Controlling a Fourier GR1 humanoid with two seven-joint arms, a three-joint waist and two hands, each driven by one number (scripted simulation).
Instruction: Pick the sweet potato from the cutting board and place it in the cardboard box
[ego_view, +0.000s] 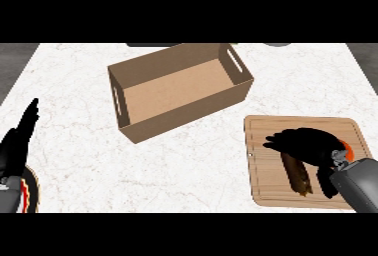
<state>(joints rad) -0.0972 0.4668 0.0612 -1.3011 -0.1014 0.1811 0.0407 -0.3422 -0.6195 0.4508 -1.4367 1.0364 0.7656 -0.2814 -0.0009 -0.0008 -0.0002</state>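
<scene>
White marble counter (88, 150). Right hand (306, 145) fingers curled over sweet potato (297, 175) on cutting board (262, 150); likely stiff, hefty: grasp mid-length. Cardboard box (177, 90) up-left of board. Left hand (22, 132) relaxed, far left.

Brown sweet potato (298, 176) on cutting board (261, 150), open cardboard box (177, 90)

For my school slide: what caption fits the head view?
Right hand over sweet potato on cutting board, cardboard box empty.

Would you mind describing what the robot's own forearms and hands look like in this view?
The right hand is glossy black with slender fingers, joined to a smooth, rounded grey forearm; a bit of metallic hardware shows at the wrist. The left hand is likewise black and slim, with a separate red-orange object beneath it near the picture's edge.
</scene>
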